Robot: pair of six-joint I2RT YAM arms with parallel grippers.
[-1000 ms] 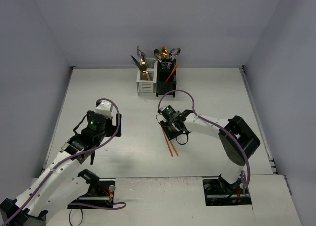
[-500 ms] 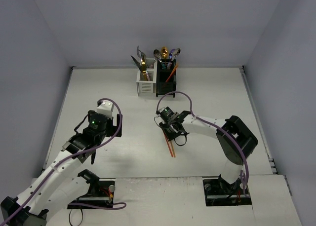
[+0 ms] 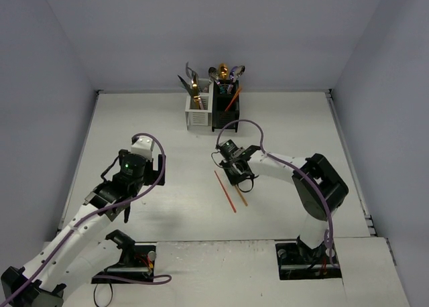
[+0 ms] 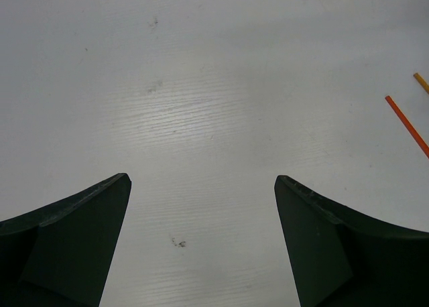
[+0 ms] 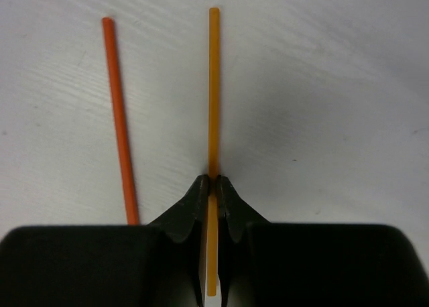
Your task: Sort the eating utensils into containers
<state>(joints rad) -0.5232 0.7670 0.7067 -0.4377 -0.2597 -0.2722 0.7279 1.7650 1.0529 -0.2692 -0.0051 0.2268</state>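
My right gripper [image 3: 234,170] [image 5: 213,180] is shut on a yellow-orange chopstick [image 5: 214,86], pinched near its middle, low over the table; the stick shows in the top view [image 3: 240,196]. A red-orange chopstick [image 3: 225,192] [image 5: 119,119] lies loose on the table just left of it. My left gripper [image 3: 159,169] [image 4: 201,179] is open and empty over bare table, left of the chopsticks, whose ends [image 4: 407,126] show at its right edge. The white caddy [image 3: 196,113] and black caddy [image 3: 225,112] stand joined at the back, holding several utensils [image 3: 222,72].
Grey walls close the table on the left, back and right. The white tabletop [image 3: 301,126] is bare apart from the caddies and chopsticks. Both arm bases sit at the near edge.
The two chopsticks lay together under my right gripper; now it grips one, which has swung right and apart from the other. The left arm has barely moved.
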